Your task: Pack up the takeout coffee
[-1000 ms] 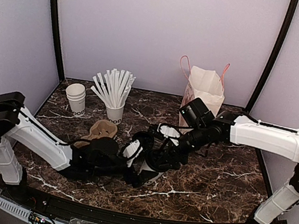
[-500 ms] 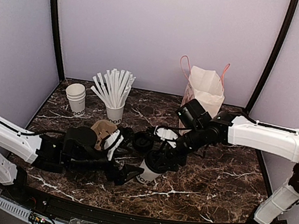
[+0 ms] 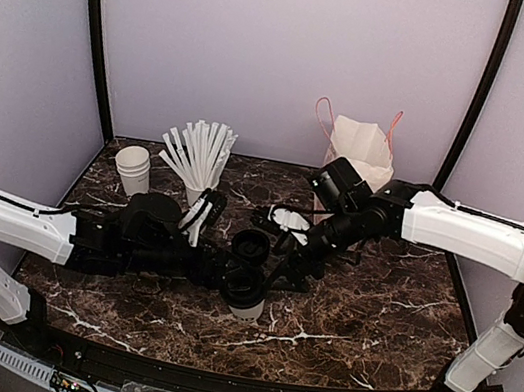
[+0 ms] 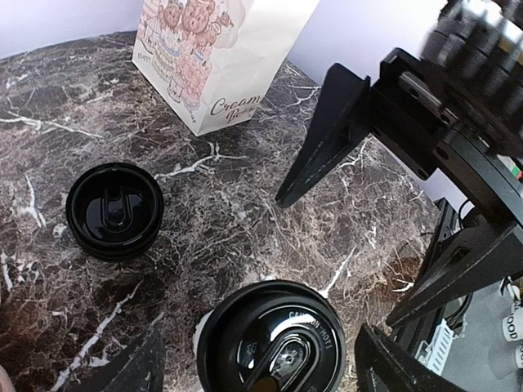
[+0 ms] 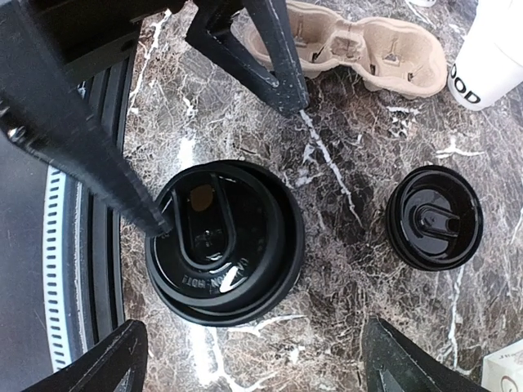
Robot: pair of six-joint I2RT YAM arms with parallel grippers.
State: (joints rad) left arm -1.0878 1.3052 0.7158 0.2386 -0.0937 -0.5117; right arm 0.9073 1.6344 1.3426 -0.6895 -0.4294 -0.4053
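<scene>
Takeout coffee (image 3: 247, 293) stands upright on marble table (image 3: 373, 317), well short of paper bag (image 3: 359, 152), twd the arm bases. Left gripper (image 4: 261, 336), fingers spread wide, brackets the cup w/ gaps either side, so it's nearer. Right gripper (image 5: 255, 325), likewise spread & empty, hovers just bag-side of it. Cup's long axis: vertical.

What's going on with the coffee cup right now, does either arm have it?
Both arms meet over the lidded coffee cup, which stands upright on the table. The left pincer and the right pincer are both open around it, and neither has closed on it. A spare black lid lies beside the cup. The paper bag stands at the back, so the cup is not yet packed.
</scene>
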